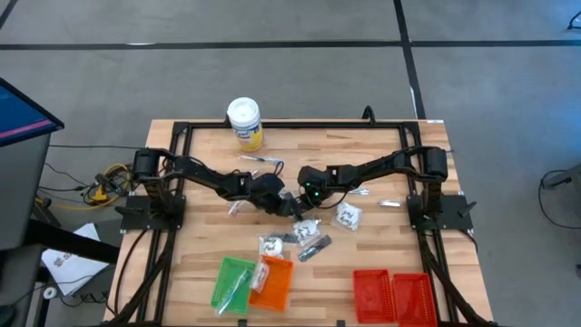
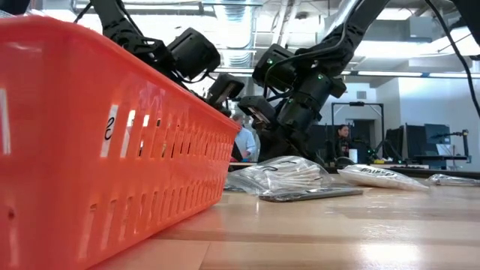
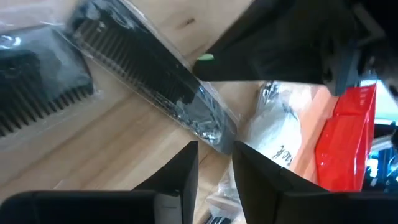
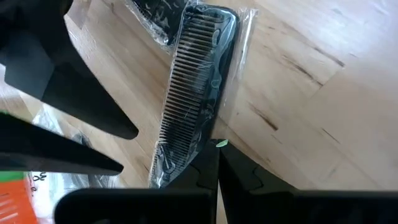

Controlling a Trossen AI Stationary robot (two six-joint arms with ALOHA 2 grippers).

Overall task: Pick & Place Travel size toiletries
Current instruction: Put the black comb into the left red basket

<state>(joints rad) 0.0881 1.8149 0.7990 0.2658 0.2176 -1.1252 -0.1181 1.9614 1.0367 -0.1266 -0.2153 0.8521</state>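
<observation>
Trays (image 1: 372, 289): four | combs (image 4: 196, 93): perhaps two | left pincer (image 3: 214, 163) apart | right pincer (image 4: 217, 167) together

table (image 1: 200, 173): light wood, black frame | on it: white-lidded tub (image 1: 244, 123) at the back | small packets (image 1: 348, 215) and wrapped black combs (image 4: 196, 93) in the middle | green tray (image 1: 232, 283), orange tray (image 1: 273, 282), red trays (image 1: 394, 295) at the front

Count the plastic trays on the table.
4, along the table's front edge: green tray, orange tray beside it, then red tray and second red tray side by side. None looks hidden.
</observation>
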